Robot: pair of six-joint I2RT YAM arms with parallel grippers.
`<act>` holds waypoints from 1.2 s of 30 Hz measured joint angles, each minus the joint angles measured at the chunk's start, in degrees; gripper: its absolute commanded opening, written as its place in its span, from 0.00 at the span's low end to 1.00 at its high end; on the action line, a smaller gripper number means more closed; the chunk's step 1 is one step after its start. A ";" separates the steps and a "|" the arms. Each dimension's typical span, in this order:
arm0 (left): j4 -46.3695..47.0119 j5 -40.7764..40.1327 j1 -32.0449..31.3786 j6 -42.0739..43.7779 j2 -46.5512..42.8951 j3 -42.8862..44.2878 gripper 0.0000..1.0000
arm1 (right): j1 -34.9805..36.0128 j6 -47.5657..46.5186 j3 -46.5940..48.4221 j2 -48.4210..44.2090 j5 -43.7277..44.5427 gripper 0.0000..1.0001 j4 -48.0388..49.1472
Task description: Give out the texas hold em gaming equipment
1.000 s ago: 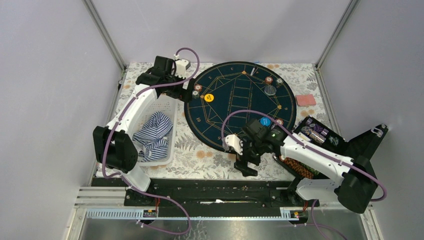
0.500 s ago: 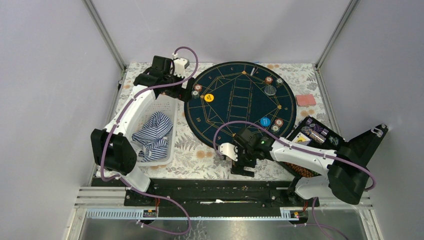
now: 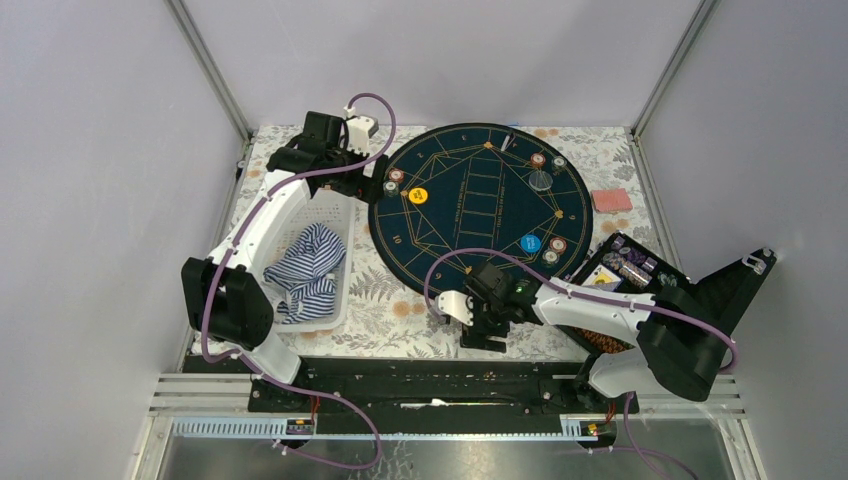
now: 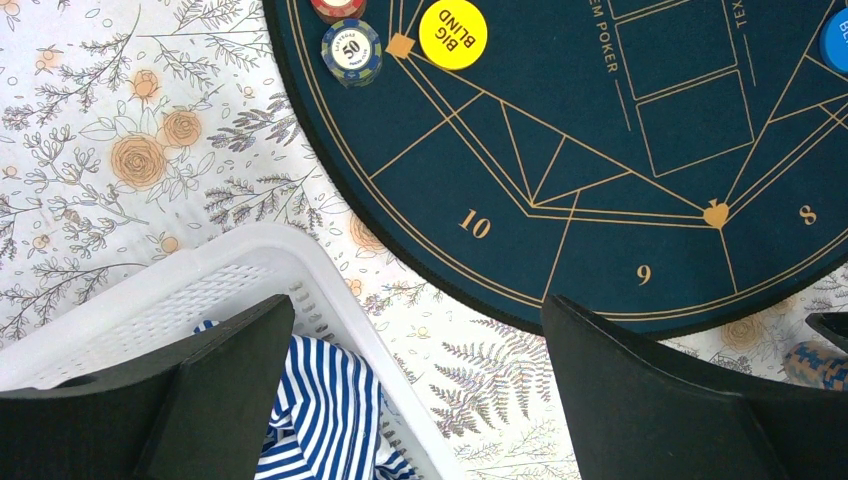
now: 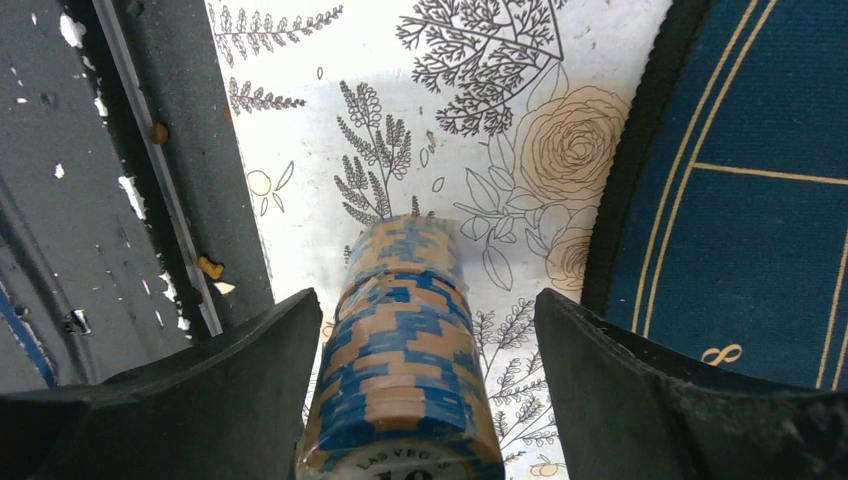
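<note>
Right gripper (image 5: 425, 300) closing astride blue-tan chip stack (image 5: 405, 350) | I see slack right side | mat (image 5: 760, 200) edge frame-right | table rail (image 5: 150, 150) frame-left

Chip stack (image 5: 405, 350) between fingers (image 5: 230, 400), mat (image 5: 760, 200) alongside

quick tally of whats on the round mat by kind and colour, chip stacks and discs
small chip stacks: 6
yellow disc: 1
blue disc: 1
pale grey round piece: 1
total: 9
</note>
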 measured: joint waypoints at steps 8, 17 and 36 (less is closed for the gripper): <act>0.17 0.22 0.04 0.00 0.00 0.00 0.99 | 0.26 -0.02 -0.17 0.66 -0.02 0.66 2.14; 0.31 0.35 0.11 -0.02 0.00 0.00 0.99 | 1.05 -0.02 -0.92 0.96 -0.11 0.39 2.27; 0.33 1.79 0.11 -0.20 0.07 0.00 0.99 | -5.97 1.99 15.91 2.10 -3.65 0.18 -10.01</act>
